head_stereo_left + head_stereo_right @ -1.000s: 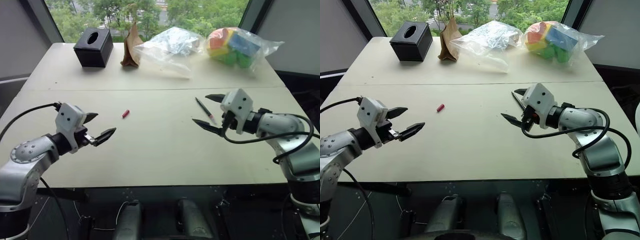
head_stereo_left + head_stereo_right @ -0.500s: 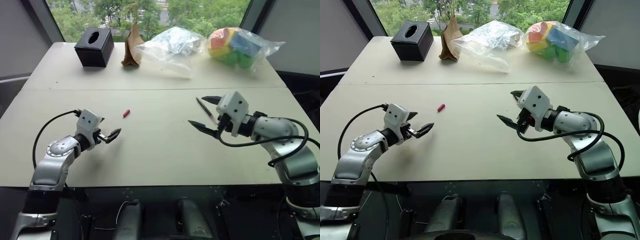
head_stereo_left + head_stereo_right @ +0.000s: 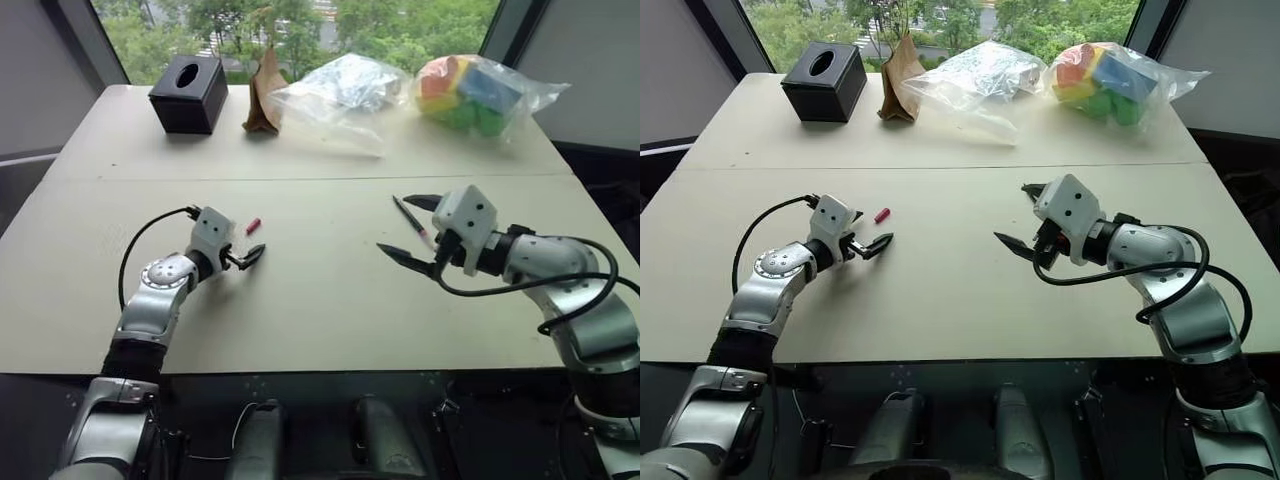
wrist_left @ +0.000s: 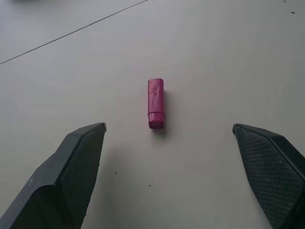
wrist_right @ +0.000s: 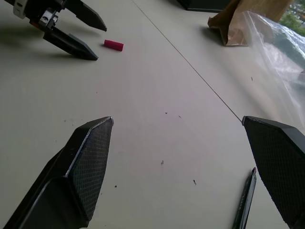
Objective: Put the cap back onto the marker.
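red cap (image 4: 156,103) lying on desk (image 3: 320,300) at centre left, left gripper (image 3: 246,252) jaws spread just beside it, marker (image 3: 411,221) centre right, right gripper (image 3: 412,231) jaws spread above it

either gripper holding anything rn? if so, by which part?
Nothing held. Left gripper is open, with the cap lying on the table ahead of it. Right gripper is open beside the marker.

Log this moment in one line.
left tool: open, near cap | right tool: open, by marker | cap off, on table
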